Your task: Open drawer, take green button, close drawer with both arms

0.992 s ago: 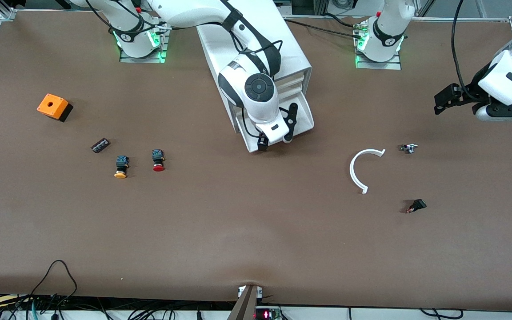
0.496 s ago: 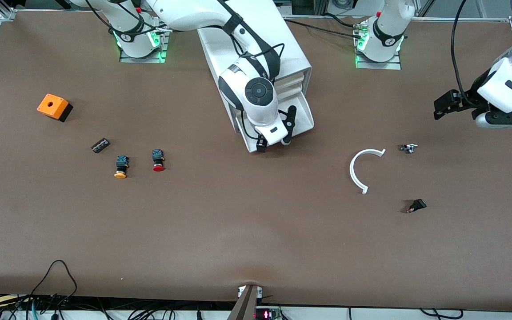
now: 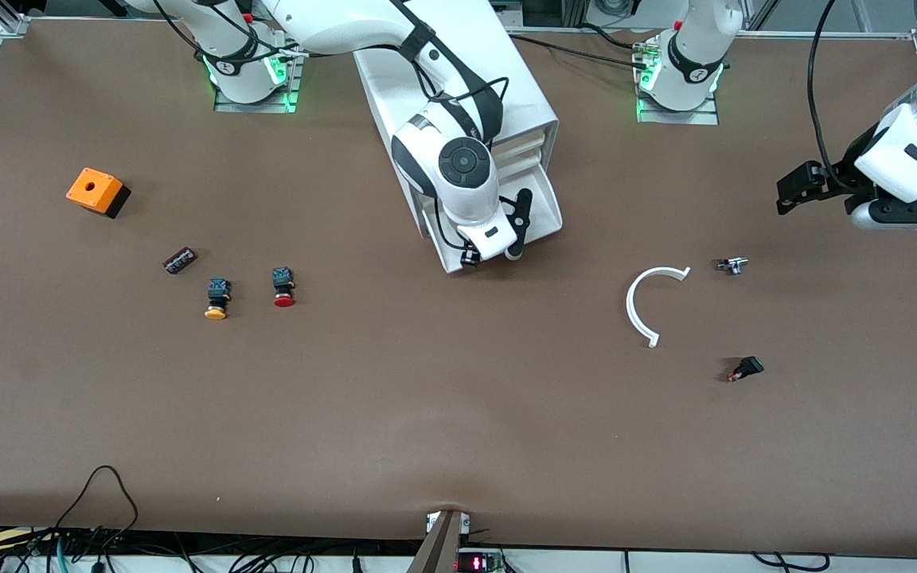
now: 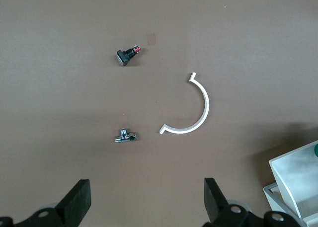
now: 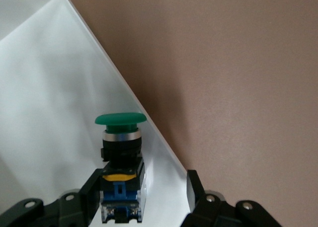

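Two white Franka arms worked at a brown table [image 3: 395, 414]. A white cabinet [image 3: 458, 87] stood near the middle of the robots' edge, w/ its lowest drawer [image 3: 548, 208] pulled out toward the front camera. The right gripper [image 3: 498, 251] hung over the open drawer's front corner, tilted down into the tray. In the right wrist view, its fingers [image 5: 87, 192] sat a moderate gap apart w/ the green-capped button [image 5: 120, 162] between them: one finger looked against the button's black body, the second stood clear of it, so not clamped. The button lay inside the drawer [image 5: 49, 103], close to its rim, cap pointing away from the wrist, blue block toward it. The left gripper [image 3: 797, 183] waited in the air over the left arm's end of the table, about 3 o'clock from the cabinet in the front view; its fingers [image 4: 77, 199] were spread wide, nothing between them. Below it on the table lay a white half-ring [image 3: 649, 302], a small silver metal part [image 3: 731, 265] just beside the ring's open end, and a small black switch [image 3: 747, 368] nearer the camera. Toward the right arm's end sat an orange box [image 3: 96, 191], a dark terminal strip [image 3: 180, 260], a yellow-capped button [image 3: 217, 298] and a red-capped button [image 3: 283, 287], roughly 8 o'clock from the cabinet.
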`<state>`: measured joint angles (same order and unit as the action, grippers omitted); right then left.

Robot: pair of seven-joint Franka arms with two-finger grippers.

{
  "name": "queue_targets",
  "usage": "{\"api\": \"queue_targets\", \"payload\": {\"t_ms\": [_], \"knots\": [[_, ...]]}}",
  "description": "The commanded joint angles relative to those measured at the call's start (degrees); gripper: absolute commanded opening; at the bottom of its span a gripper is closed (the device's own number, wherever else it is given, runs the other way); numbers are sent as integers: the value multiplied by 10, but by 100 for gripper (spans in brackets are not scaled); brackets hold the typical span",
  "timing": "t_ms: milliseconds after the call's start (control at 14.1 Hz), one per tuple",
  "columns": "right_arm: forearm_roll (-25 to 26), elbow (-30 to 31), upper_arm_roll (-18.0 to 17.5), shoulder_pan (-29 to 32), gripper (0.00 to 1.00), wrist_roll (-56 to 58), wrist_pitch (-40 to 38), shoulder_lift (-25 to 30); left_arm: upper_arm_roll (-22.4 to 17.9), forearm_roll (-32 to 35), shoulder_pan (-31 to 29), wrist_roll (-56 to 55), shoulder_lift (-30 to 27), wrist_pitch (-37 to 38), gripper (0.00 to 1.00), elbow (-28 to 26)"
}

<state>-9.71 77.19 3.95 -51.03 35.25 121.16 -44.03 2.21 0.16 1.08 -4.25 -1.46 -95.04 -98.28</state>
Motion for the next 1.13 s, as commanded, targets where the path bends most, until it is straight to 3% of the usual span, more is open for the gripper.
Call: {"api": "queue_targets", "payload": {"t_ms": [0,213,567,638,708,1063], "knots": [[-12,-11,0,1,73,8,-4,-3,2,11,1,-8,10,11,100,19],[-12,-11,1,1,68,8,-4,-3,1,11,1,-8,8,16,100,19],[-13,-11,1,5,67,9,-8,-2,0,11,0,-8,8,25,100,19],[-13,-11,2,7,64,9,-8,-2,0,11,0,-8,8,26,100,19],[-13,-11,1,8,40,8,-10,-2,0,10,0,-8,8,26,100,19],[-13,-11,2,8,39,9,-10,2,1,9,1,-8,8,27,100,19]]}}
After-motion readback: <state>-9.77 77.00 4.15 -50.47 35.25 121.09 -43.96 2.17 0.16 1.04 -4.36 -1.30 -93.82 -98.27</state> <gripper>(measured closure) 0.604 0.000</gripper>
